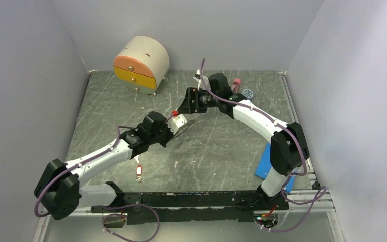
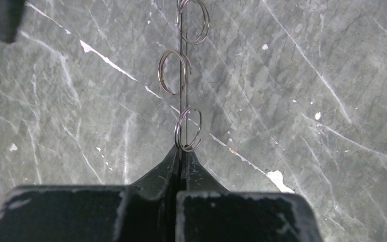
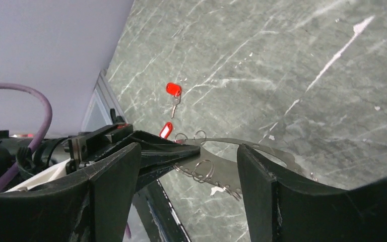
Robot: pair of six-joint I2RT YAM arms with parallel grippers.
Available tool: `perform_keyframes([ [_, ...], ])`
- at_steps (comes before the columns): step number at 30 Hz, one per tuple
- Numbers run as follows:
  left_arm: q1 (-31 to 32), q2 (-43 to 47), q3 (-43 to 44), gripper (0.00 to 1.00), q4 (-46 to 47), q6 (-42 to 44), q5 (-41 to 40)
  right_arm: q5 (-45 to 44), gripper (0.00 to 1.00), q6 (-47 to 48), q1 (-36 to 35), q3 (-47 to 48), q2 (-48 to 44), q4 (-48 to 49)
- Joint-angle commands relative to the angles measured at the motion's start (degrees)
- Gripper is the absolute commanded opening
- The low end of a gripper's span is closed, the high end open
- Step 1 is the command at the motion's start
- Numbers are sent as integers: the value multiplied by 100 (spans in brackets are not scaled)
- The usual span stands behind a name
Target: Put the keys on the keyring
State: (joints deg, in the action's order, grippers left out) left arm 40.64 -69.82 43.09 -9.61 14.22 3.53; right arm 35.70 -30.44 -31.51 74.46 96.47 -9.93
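left gripper (image 2: 181,156): clamped on the keyring (image 2: 181,98), holding the wire up off the table (image 1: 221,146) so its length is free for threading.
keyring: edge-on in the left wrist view, running straight out from the shut fingers. Three small split rings (image 2: 187,130) hang on it.
right gripper (image 3: 189,148): fingers wide apart, gripping nothing. It faces the left gripper, with the hoop seen between its fingers, and I judge it is placed to work at the ring.
keys: one key (image 1: 139,171) lies loose on the table, well apart from the ring. A second red tag (image 3: 166,130) shows just behind the left gripper; whether it is threaded I cannot tell.
next: likely moving the right gripper in to the keyring.
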Motion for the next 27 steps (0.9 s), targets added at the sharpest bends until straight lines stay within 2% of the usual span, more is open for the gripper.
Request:
perform_keyframes([
  [1,23,299,-75,3,479,413,213,511,73,738,-31,722,298,-809],
  [9,36,499,-222,2,584,712,329,1182,69,1333,-88,1365,951,-1935],
  [17,35,617,-306,3,418,1074,290,1935,62,1531,-88,1548,1220,-2213],
  [22,43,611,-301,3,332,1102,210,2320,44,1338,-90,1407,1141,-1849],
  [27,43,584,-308,3,312,1066,184,2450,35,1183,-84,1335,1043,-1592],
])
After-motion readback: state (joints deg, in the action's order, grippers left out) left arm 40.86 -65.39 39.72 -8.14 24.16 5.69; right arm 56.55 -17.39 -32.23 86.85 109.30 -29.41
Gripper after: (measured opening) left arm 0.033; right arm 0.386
